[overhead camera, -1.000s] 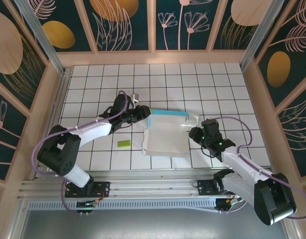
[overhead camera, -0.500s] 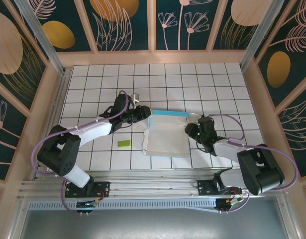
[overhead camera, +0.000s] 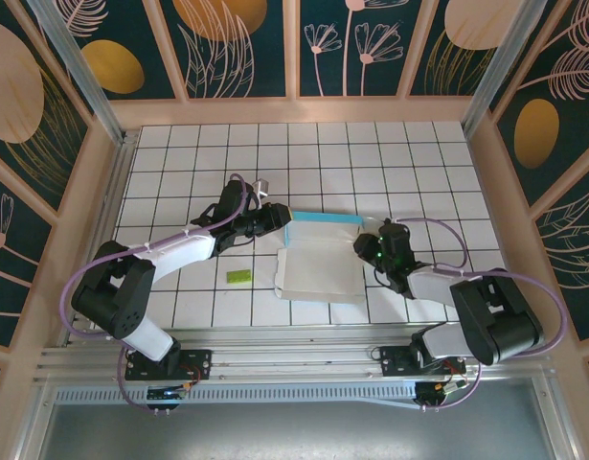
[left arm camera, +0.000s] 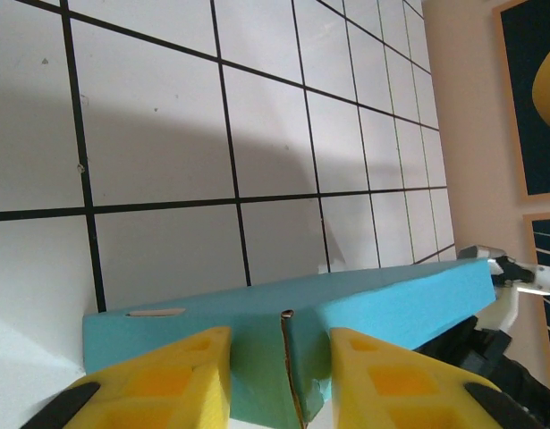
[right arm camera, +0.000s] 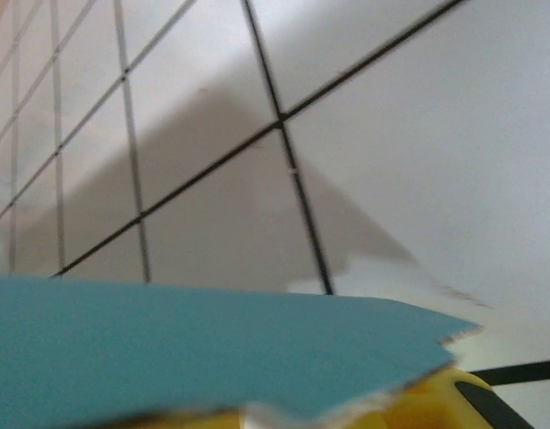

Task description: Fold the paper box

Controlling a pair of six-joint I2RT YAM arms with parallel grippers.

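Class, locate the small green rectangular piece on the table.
Top view: the small green rectangular piece lies on a white tile left of the whitish-blue card box.

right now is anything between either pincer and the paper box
Nothing visible. The left pincer straddles the blue wall of the paper box at its left end, and the right pincer is up against its right end.

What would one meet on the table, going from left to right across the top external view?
A small green piece, then the left pincer, then the paper box, then the right pincer.
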